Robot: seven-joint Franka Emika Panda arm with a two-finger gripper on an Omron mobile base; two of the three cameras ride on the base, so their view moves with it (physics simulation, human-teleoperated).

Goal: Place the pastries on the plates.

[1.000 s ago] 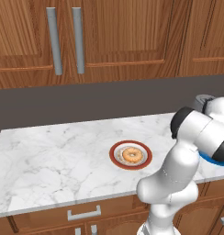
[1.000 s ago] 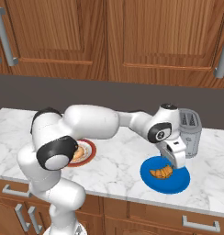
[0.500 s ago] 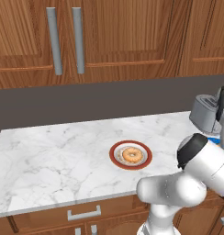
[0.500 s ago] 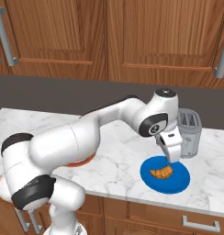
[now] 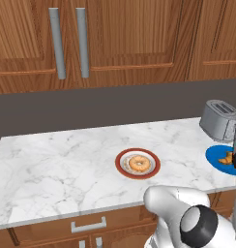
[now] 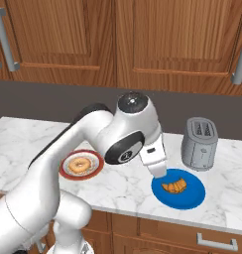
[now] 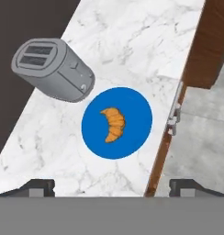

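Step in hand: both pastries look placed, so I judge the job is at its close and what remains is backing the arm clear of the blue plate (image 6: 178, 189).
How to do it well: lift straight up and away from the blue plate, so nothing brushes the croissant-shaped pastry (image 6: 174, 186) or nudges the plate toward the counter (image 6: 118, 186) edge, which lies close by in the hand view.
Watch for: the toaster (image 6: 200, 144) stands just beside the blue plate; I would swing the arm away from it, not across it.
Gripper: the gripper (image 7: 112, 186) hangs above the blue plate with its 2 finger tips spread wide apart at the bottom corners of the hand view. It holds nothing and touches nothing.
Doughnut: the ring doughnut (image 5: 139, 163) lies flat in the middle of the red-rimmed plate (image 5: 154, 170), well apart from the blue plate.
Pastry piece: the orange-brown pastry sits near the centre of the blue plate, inside its rim, free of the fingers.
Plates: both rest on the marble counter, the blue one near the front edge.
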